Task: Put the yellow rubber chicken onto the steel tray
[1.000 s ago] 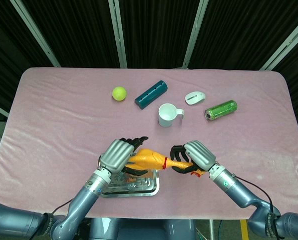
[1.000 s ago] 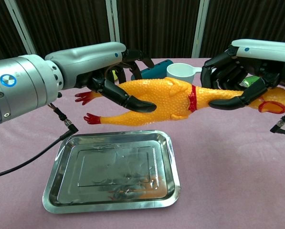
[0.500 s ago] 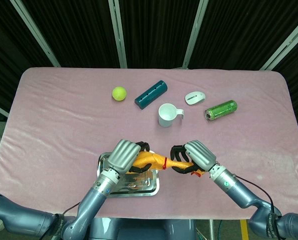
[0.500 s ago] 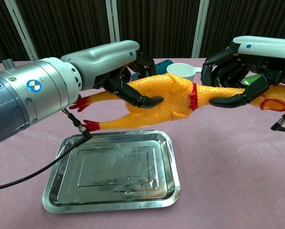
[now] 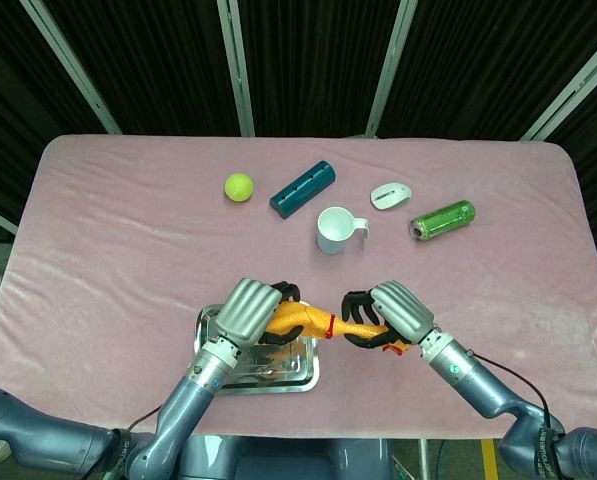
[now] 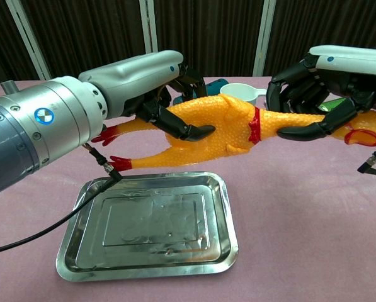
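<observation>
The yellow rubber chicken (image 6: 228, 129) hangs level in the air, just above the far edge of the steel tray (image 6: 80, 264). My left hand (image 6: 165, 94) grips its body from the left, thumb on the near side and fingers behind. My right hand (image 6: 320, 82) holds the neck beside the red collar, and the head sticks out to the right. The red feet point left, above the tray's far left corner. In the head view, the chicken (image 5: 303, 318) spans between the left hand (image 5: 248, 310) and the right hand (image 5: 398, 312), with the tray (image 5: 310, 375) partly hidden under the left hand.
At the back of the pink table lie a green ball (image 5: 238, 187), a teal cylinder (image 5: 302, 188), a white mug (image 5: 336, 230), a white mouse (image 5: 390, 194) and a green can (image 5: 443, 220). A black cable (image 6: 49, 226) hangs from my left arm beside the tray.
My left hand slid right and slightly back along the chicken's body, over the tray, early in the second. The chicken tilted slightly, feet end lower. The right hand barely moved.
</observation>
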